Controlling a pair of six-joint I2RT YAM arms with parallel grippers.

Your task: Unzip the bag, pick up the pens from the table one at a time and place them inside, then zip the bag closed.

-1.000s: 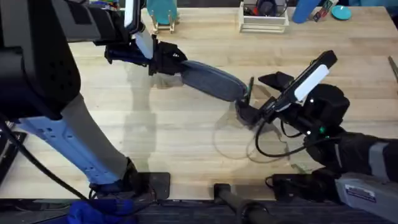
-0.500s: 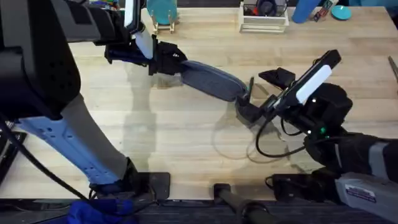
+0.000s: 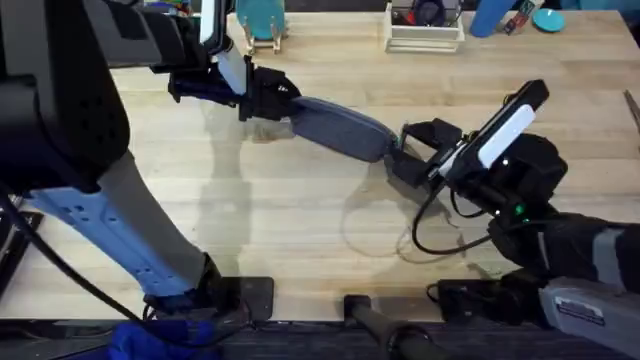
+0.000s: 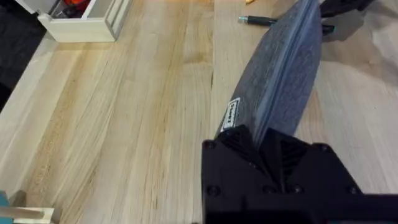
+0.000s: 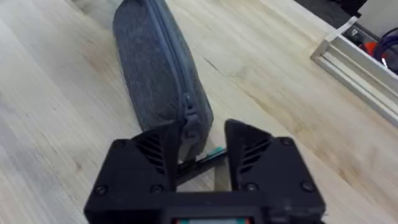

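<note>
A broad table (image 3: 300, 220) of pale wooden planks with visible grain fills the scene. A long blue-grey fabric bag (image 3: 335, 127) lies across its middle, zipper seam running along the top. The left gripper (image 3: 268, 100) is clenched on the bag's left end; in the left wrist view its black fingers (image 4: 239, 146) pinch the fabric beside a small white label (image 4: 231, 114). The right gripper (image 3: 408, 152) sits at the bag's other end, its fingers (image 5: 158, 149) spread apart on either side of the zipper pull (image 5: 189, 118), not visibly pinching it. A dark pen (image 4: 258, 20) lies on the wood just beside the bag. At the far edge of the table stand a white tray (image 3: 425, 30) holding small items, a teal object on a wooden stand (image 3: 262, 22), and a blue cylinder (image 3: 492, 16). A loose black cable (image 3: 430, 235) loops over the table near the right arm.
</note>
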